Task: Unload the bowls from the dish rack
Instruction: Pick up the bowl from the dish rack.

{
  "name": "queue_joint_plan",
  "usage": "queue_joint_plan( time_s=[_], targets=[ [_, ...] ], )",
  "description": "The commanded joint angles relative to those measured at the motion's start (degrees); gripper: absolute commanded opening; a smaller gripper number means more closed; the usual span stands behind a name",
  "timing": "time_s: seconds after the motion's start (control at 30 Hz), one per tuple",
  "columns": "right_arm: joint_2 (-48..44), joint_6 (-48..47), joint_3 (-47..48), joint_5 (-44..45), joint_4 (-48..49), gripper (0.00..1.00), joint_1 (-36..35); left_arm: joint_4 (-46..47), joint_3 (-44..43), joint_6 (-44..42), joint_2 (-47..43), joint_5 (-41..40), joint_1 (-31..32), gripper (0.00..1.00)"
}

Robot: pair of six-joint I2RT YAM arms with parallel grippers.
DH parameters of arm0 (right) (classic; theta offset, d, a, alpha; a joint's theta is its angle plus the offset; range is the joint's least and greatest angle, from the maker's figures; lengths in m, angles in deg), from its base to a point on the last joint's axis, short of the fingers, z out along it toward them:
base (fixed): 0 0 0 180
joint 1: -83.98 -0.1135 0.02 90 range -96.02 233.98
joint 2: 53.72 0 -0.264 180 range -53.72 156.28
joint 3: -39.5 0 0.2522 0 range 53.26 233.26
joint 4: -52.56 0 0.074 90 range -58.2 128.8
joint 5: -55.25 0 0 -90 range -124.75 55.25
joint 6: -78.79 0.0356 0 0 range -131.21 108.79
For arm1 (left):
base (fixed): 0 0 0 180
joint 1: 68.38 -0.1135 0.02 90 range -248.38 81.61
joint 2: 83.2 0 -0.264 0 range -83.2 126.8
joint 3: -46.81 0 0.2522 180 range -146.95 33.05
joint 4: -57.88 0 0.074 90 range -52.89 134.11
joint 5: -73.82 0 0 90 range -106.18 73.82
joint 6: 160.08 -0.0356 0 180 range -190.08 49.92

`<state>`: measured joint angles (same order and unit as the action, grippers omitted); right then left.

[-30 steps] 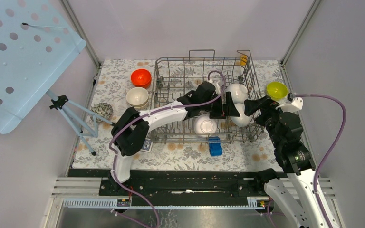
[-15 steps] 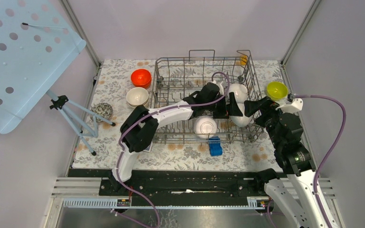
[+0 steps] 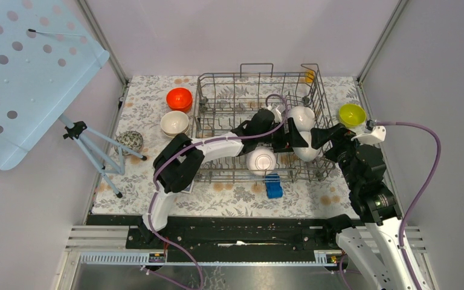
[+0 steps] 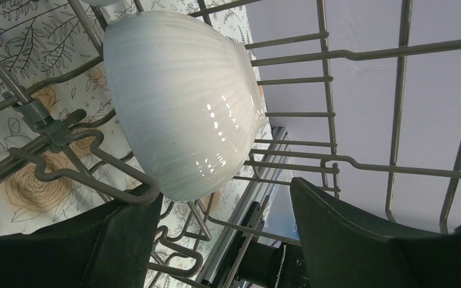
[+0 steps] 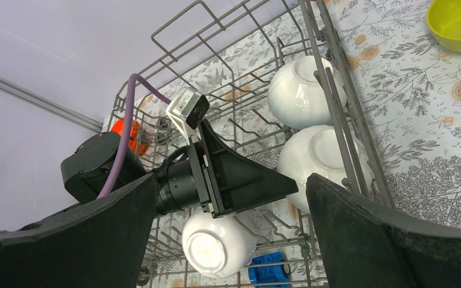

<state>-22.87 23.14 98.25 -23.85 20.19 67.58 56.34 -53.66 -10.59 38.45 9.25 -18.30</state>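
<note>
Glossy ribbed white bowl (image 4: pixel 180 102) in grey wire rack (image 4: pixel 336 162); L tool (image 4: pixel 222 192), R tool (image 5: pixel 231 180) both spread wide.

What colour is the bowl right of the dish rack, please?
The bowl is yellow-green; clearest in the right wrist view.

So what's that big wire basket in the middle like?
The dish rack is a rectangular basket of grey wire, metal by its look, with upright tines and raised handles on its far side. It sits flat on the flowered table cover. Three white bowls rest inside, two against its right wall. The left gripper reaches in among the wires, jaws open by a bowl.
</note>
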Motion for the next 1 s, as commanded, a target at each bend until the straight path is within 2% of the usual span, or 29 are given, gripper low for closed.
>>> queue_joint_plan(
  time_s=[0.0, 0.6, 0.77, 0.97],
  targets=[
    [-0.5, -0.4, -0.5, 0.0, 0.8, 1.00, -0.5, 9.4, 2.0, 2.3, -2.0, 2.4, 0.6, 0.79],
    [-0.9, -0.6, -1.2, 0.0, 1.2, 1.00, -0.5, 29.1, 8.8, 7.6, -2.1, 3.1, 0.9, 0.57],
    [-1.0, -0.5, -1.5, 0.0, 1.5, 1.00, -0.5, 30.0, 9.2, 7.4, -2.0, 3.1, 0.9, 0.55],
    [-1.1, -0.7, -1.6, -0.1, 1.5, 1.00, -0.5, 33.8, 9.5, 8.5, -1.1, 3.2, 1.0, 0.48]
  ],
)
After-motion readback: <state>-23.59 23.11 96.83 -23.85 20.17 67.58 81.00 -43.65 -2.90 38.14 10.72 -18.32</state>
